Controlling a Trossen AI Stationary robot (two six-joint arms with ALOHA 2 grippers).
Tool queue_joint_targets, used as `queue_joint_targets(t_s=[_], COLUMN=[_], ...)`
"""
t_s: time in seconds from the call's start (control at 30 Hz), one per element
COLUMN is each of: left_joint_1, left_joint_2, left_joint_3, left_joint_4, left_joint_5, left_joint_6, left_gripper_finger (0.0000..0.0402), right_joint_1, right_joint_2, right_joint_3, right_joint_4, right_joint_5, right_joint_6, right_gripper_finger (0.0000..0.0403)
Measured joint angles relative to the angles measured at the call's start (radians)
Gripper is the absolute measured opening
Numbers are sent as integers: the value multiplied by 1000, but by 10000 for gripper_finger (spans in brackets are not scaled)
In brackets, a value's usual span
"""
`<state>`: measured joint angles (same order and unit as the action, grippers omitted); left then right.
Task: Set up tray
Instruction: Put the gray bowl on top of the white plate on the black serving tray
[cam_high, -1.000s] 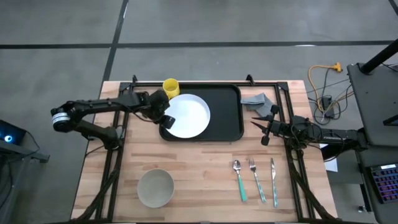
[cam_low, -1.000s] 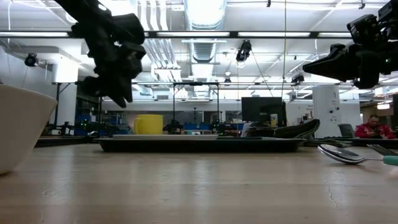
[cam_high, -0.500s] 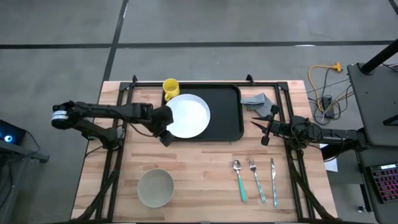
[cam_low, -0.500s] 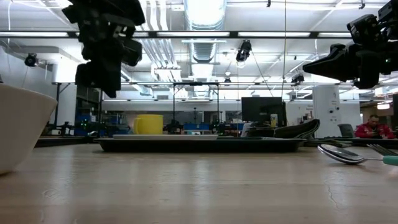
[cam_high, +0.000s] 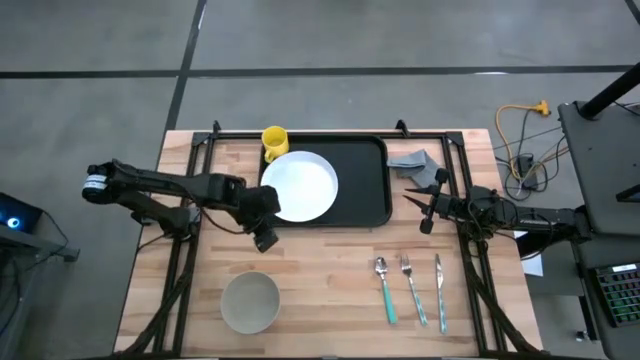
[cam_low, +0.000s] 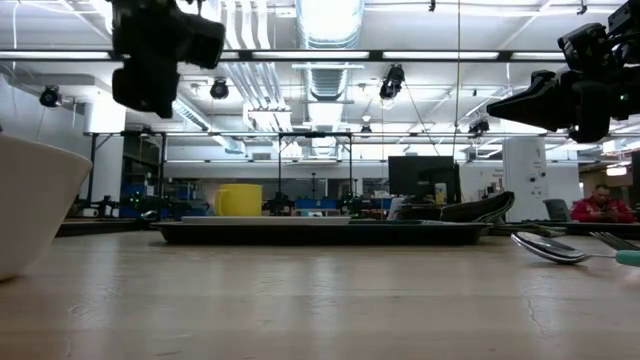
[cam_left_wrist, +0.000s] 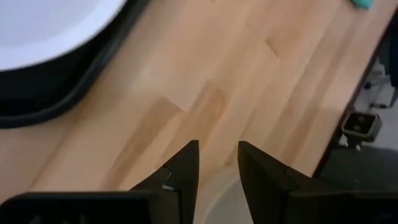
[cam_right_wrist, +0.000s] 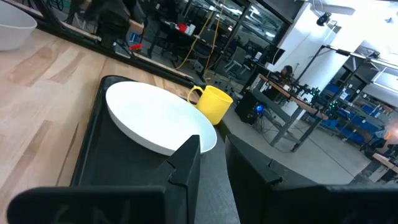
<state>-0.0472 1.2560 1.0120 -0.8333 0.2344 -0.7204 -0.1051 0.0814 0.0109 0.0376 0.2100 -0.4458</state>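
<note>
Here the tray (cam_high: 362, 190) is seen lying flat on the far half of the wooden bench (cam_high: 320, 290), toward the middle. A white plate (cam_high: 303, 185) is carried on the tray's left part, its left edge reaching to the tray's rim, while the tray's right part is left bare. A yellow mug (cam_high: 274, 140) is placed in the tray's far left corner. A grey cloth (cam_high: 418, 165) is found beside the tray's right edge.

The left gripper (cam_high: 264, 238) is held above the bare wood just off the tray's near left corner, between the tray and a pale bowl (cam_high: 250, 302) that stands near the front edge. Its jaws are parted by a narrow gap and nothing is held between them; the bowl's rim is seen below them in the left wrist view.

The right gripper (cam_high: 418, 203) is poised off the tray's right side, pointing toward it, raised clear of the bench. Its jaws stand slightly apart, with nothing gripped.

A spoon (cam_high: 384, 290), a fork (cam_high: 412, 290) and a knife (cam_high: 439, 290) are laid side by side on the front right of the bench, well apart from the tray.
</note>
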Motion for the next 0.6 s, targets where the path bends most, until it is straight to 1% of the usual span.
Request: queue_joint_targets(t_s=[0.23, 0.6], left_joint_1=[-100, -314], left_joint_2=[0, 1], left_joint_3=[18, 15], left_joint_4=[-17, -26], left_joint_5=[-3, -4], left_joint_6=[-1, 14], left_gripper_finger=[95, 95], right_joint_1=[0, 0], right_joint_2=[0, 0], right_joint_3=[0, 0], right_joint_4=[0, 0], right_joint_5=[0, 0], right_joint_6=[-1, 0], right_gripper_finger=[68, 68])
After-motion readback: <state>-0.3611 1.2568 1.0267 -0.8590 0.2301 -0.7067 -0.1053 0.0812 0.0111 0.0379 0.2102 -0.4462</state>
